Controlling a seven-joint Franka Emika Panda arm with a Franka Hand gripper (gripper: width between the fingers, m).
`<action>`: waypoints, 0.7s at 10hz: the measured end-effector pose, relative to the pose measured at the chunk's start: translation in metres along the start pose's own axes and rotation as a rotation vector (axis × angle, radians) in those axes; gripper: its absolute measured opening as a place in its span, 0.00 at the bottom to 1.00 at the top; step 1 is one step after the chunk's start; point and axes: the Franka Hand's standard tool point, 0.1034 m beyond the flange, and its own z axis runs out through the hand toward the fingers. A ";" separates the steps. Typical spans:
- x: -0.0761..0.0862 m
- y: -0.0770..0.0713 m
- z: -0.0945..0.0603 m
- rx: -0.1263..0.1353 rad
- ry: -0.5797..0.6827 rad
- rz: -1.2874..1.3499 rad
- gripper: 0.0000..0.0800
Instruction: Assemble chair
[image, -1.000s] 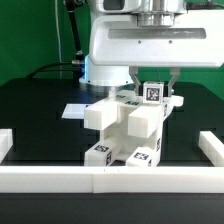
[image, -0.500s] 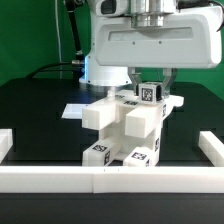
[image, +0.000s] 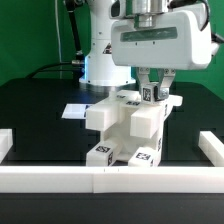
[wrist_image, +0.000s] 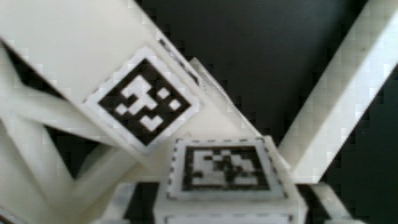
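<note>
Exterior view: pincer clamped on tagged block (atop the chair).

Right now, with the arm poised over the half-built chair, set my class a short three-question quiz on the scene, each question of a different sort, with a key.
1. What is the pincer directly above?
A. the chair
B. the marker board
C. a border rail
2. True or false: the tabletop is black.
3. Fill in: the pincer's fingers stand on either side of a small block that bears a black-and-white ____.
Key: 1 A; 2 true; 3 tag.
</note>
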 end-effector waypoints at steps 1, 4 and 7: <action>-0.002 -0.001 0.000 0.000 -0.001 0.046 0.34; -0.005 -0.001 0.000 0.002 -0.004 0.233 0.34; -0.006 -0.002 0.000 0.003 -0.008 0.329 0.35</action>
